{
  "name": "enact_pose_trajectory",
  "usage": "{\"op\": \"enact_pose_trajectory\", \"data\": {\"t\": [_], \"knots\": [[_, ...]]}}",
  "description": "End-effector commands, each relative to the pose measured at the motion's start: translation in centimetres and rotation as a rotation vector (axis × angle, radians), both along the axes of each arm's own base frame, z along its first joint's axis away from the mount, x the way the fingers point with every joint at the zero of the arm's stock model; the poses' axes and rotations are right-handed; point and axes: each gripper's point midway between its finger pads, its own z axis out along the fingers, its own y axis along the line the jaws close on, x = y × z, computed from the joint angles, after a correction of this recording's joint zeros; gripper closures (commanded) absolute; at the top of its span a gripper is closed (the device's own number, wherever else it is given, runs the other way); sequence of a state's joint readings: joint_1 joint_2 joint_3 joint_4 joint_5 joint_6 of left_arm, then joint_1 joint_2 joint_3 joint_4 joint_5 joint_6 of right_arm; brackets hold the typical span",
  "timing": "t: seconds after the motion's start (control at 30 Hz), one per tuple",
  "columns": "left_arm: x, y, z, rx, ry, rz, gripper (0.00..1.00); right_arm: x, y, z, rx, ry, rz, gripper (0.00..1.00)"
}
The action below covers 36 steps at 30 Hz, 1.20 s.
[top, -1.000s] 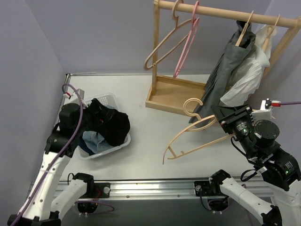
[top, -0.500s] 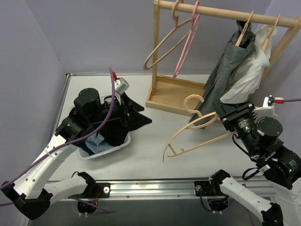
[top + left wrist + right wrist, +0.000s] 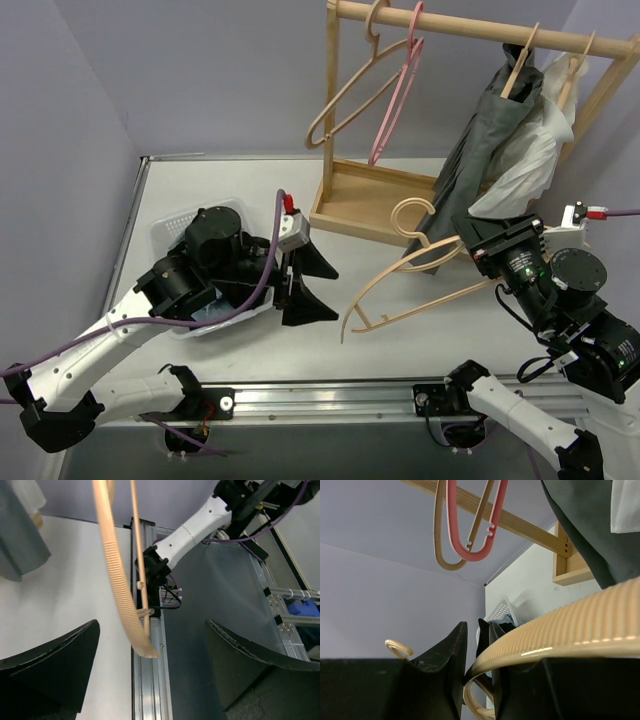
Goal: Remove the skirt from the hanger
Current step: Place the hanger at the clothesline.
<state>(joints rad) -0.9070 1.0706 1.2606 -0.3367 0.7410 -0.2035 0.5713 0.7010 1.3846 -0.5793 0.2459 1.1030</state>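
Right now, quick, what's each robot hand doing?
Left fingers: open, holding nothing.
Right fingers: closed on the pale ribbed wooden hanger.

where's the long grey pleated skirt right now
In the top view, the long mid-grey pleated skirt hangs at the right end of the wooden rack's rail from a pale wooden hanger, just left of the white blouse.
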Motion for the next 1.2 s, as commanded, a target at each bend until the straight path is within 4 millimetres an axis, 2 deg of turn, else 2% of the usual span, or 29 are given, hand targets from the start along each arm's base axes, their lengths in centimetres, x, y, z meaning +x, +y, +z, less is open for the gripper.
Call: {"op": "enact_pose_trajectory", "data": {"t": [0.0, 0.03, 0.1, 0.13, 0.23, 0.27, 0.3, 0.33, 0.37, 0.43, 0.5, 0.53, 0.57, 0.67, 0.77, 0.87, 0.97, 1.07, 1.13, 1.17], "knots": [[-1.4, -1.3, -0.3, -0.008, -0.042, -0.076, 0.06, 0.1, 0.7, 3.2, 0.087, -0.079, 0.021, 1.00], [-2.1, -2.0, -0.8, 0.003, -0.033, -0.107, 0.06, 0.1, 0.7, 3.3, 0.093, -0.083, 0.021, 1.00], [-2.0, -2.9, -1.1, 0.022, -0.031, -0.099, 0.06, 0.0, 0.7, 4.1, 0.102, -0.097, 0.024, 1.00], [-2.5, -3.5, -2.2, 0.064, -0.011, -0.123, 0.06, -0.1, 0.7, 4.4, 0.105, -0.102, 0.027, 1.00], [-2.5, -4.4, -3.2, 0.117, -0.010, -0.114, 0.00, -0.2, 0.6, 5.2, 0.121, -0.115, 0.029, 1.00], [-2.6, -4.6, -3.2, 0.121, -0.010, -0.120, 0.10, -0.4, 0.8, 5.3, 0.126, -0.118, 0.039, 1.00], [-2.3, -4.8, -3.4, 0.132, -0.005, -0.100, 0.52, -0.5, 0.8, 5.5, 0.131, -0.124, 0.044, 1.00], [-1.9, -4.9, -3.4, 0.148, 0.004, -0.074, 0.84, -0.5, 0.9, 5.5, 0.134, -0.125, 0.049, 1.00], [-1.2, -4.9, -3.5, 0.164, 0.006, -0.034, 0.97, -0.7, 0.9, 5.5, 0.136, -0.127, 0.055, 1.00], [0.3, -4.5, -3.8, 0.203, 0.004, 0.066, 0.98, -1.1, 0.7, 5.4, 0.141, -0.133, 0.055, 1.00], [1.2, -4.0, -2.8, 0.196, -0.015, 0.132, 0.98, -1.5, -0.2, 5.4, 0.128, -0.142, 0.030, 0.83], [1.7, -3.6, -2.5, 0.196, -0.027, 0.170, 0.98, -1.6, -0.6, 4.8, 0.094, -0.130, 0.016, 0.70], [1.7, -2.9, -1.6, 0.173, -0.046, 0.190, 0.98, -2.0, -1.2, 5.0, 0.087, -0.137, 0.006, 0.47], [2.2, -0.8, 0.2, 0.140, -0.081, 0.272, 0.98, -3.0, -2.5, 4.6, 0.051, -0.131, -0.020, 0.14], [2.5, 1.2, 2.1, 0.100, -0.117, 0.344, 0.98, -4.2, -3.5, 4.9, 0.058, -0.136, -0.031, 0.04], [2.9, 2.5, 3.6, 0.075, -0.143, 0.398, 0.98, -5.3, -4.0, 5.2, 0.081, -0.154, -0.020, 0.02], [3.6, 2.8, 4.5, 0.090, -0.166, 0.435, 0.98, -6.1, -4.5, 5.4, 0.092, -0.169, -0.021, 0.05], [5.1, 3.3, 5.1, 0.128, -0.181, 0.512, 0.98, -6.9, -6.1, 5.0, 0.097, -0.164, -0.069, 0.08], [6.3, 3.1, 4.7, 0.167, -0.184, 0.564, 0.98, -7.3, -6.8, 4.7, 0.093, -0.155, -0.092, 0.08], [6.6, 3.0, 5.4, 0.160, -0.189, 0.577, 0.98, -7.6, -7.3, 4.8, 0.102, -0.163, -0.106, 0.09]]}}
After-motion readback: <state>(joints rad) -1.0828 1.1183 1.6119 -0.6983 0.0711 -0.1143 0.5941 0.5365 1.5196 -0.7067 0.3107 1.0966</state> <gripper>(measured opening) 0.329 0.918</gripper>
